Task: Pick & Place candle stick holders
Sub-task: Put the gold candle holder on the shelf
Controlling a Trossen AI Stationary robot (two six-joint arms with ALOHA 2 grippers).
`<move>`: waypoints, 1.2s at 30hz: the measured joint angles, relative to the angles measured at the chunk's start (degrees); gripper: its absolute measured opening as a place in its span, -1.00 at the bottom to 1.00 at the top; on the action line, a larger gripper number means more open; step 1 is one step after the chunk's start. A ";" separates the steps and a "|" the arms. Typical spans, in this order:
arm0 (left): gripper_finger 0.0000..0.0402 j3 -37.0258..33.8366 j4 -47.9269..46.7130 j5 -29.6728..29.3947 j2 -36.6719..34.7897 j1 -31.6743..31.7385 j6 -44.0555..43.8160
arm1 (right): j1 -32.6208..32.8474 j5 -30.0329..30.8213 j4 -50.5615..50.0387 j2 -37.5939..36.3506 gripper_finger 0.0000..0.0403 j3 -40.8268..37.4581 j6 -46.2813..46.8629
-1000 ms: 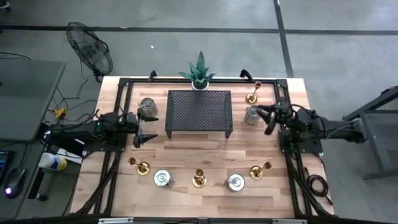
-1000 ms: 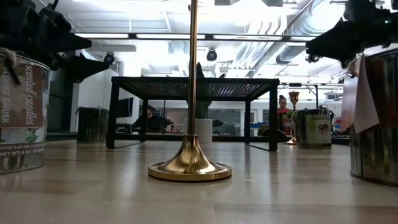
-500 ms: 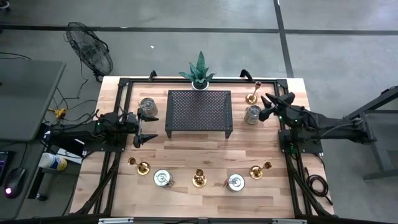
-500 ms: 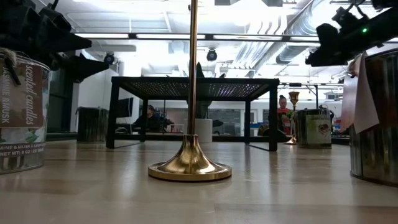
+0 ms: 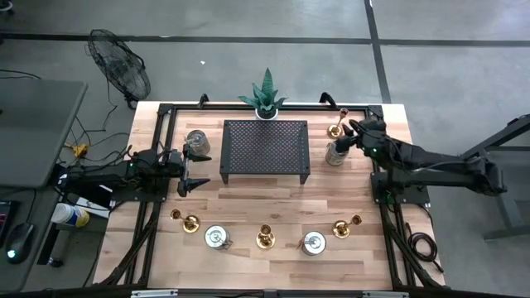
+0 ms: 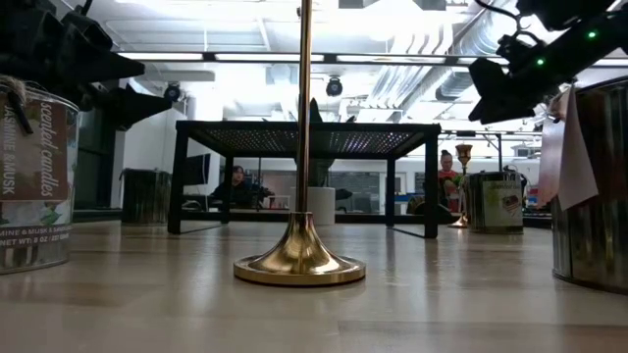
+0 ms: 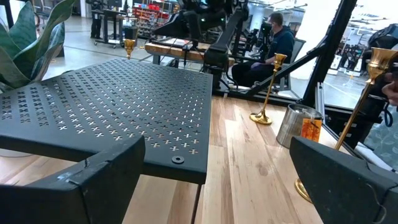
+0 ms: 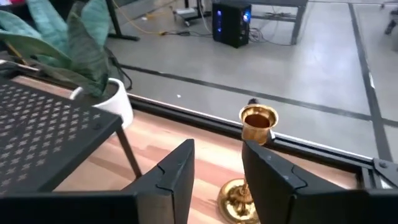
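The right gripper (image 5: 354,132) hung over the far right part of the table, just right of the black perforated rack (image 5: 265,150), between the silvery tin candle holder (image 5: 335,153) and the brass candlestick holder (image 5: 336,128) standing behind it. Its fingers (image 8: 168,177) were parted with only a narrow gap and had nothing between them; in the right wrist view that brass candlestick holder (image 8: 247,163) stood just past the fingertips, not touched. The green plant in its white pot (image 5: 266,94) sat right behind the rack, at the table's back edge.

The left gripper (image 5: 195,172) sat off to the left of the rack, fingers spread wide and holding nothing, with another silvery tin holder (image 5: 197,141) just behind it, near the rack's left back corner.

The rest of the holders were lined up along the front of the table (image 5: 248,203), well in front of the rack: a brass one standing upright at front left (image 5: 187,220), a silvery tin (image 5: 216,237), an upright brass candlestick (image 5: 265,237) roughly in line with the rack's middle, another silvery tin (image 5: 314,242), and a brass one standing upright at front right (image 5: 345,226). From the low view the upright brass stem (image 6: 300,250) stood directly in front of the rack (image 6: 306,135).
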 joint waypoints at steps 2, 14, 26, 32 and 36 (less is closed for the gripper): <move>0.95 0.00 0.01 -0.02 0.00 0.00 0.01 | -1.32 -0.80 0.03 1.75 -0.28 1.25 0.06; 0.95 0.04 0.01 0.00 0.00 0.00 0.01 | -8.06 -7.25 -2.38 10.89 -0.01 6.57 2.11; 0.95 0.04 -0.01 0.01 0.00 -0.01 -0.01 | -9.91 -13.82 -3.09 9.44 0.05 3.37 -3.33; 0.95 0.04 0.00 -0.02 0.01 0.00 0.00 | -9.88 -11.08 -2.96 9.49 0.15 0.50 -3.87; 0.95 0.02 0.01 0.01 0.02 -0.01 0.01 | -9.84 -10.05 -1.67 10.24 0.19 -0.34 0.10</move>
